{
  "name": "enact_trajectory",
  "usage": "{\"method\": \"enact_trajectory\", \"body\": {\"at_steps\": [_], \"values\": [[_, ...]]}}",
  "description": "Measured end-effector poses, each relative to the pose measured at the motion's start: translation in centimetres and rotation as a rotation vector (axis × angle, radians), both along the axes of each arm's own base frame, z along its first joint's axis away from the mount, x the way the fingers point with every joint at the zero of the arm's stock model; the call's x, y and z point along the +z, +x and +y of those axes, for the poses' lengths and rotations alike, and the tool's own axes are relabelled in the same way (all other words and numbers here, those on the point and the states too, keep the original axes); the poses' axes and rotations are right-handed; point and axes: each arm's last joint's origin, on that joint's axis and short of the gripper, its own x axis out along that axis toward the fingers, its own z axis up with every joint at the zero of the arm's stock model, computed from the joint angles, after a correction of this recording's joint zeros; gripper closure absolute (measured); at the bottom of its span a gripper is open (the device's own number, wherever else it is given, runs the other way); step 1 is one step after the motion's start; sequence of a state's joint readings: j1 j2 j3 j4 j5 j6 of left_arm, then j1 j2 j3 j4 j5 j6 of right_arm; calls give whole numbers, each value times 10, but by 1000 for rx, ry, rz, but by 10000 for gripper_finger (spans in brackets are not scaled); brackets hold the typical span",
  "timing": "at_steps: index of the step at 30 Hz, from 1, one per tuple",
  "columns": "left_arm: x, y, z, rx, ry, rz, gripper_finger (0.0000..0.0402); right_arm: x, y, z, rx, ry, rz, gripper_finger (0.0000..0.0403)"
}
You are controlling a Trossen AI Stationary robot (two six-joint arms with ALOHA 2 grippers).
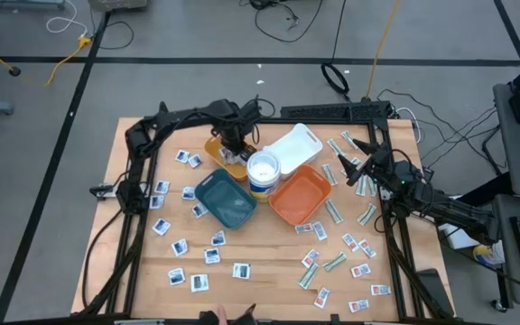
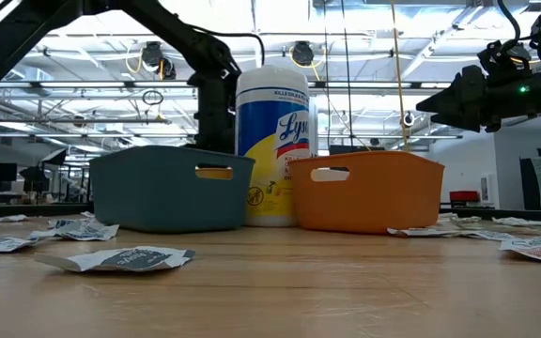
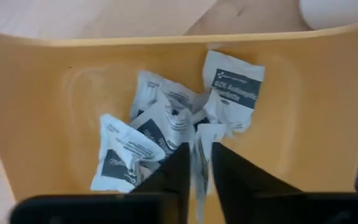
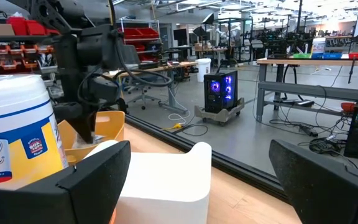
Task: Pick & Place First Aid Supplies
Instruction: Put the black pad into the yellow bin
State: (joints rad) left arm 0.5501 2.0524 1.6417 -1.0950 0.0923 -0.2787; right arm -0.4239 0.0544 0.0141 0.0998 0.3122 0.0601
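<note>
Small flat first aid packets lie scattered over the wooden table: white-blue ones at the left, green-white strips and red-marked ones at the right. My left gripper points down into a yellow tray, over a small heap of white packets. Its fingers stand a narrow gap apart with one white packet between them. My right gripper waits open and level at the right, holding nothing. My left gripper has a white packet's edge between its two fingers, coming from above and pointing down. The packet stands on edge in the narrow gap. Its far end rests on the heap of packets on the yellow tray's floor.
A teal tray, an orange tray and a white tray crowd the table's middle around a white wipes tub. The tub stands right beside the yellow tray. A dark strip lies along the far edge.
</note>
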Motion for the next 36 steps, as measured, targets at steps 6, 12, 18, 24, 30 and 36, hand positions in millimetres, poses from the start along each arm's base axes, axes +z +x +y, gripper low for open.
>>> {"method": "enact_trajectory", "body": {"at_steps": [6,12,18,24,30,36], "values": [[10,-6,4,12,-5,-26,210,0,0,0,0,0,0,26],[44,-18,1,64,42,-96,139,0,0,0,0,0,0,26],[65,-28,-6,49,63,-129,108,0,0,0,0,0,1,26],[67,-42,-36,-8,53,-117,99,0,0,0,1,0,0,26],[64,-60,-93,-117,63,-163,105,0,0,0,0,0,0,26],[60,-81,-160,-304,30,-159,112,0,0,0,0,0,1,26]]}}
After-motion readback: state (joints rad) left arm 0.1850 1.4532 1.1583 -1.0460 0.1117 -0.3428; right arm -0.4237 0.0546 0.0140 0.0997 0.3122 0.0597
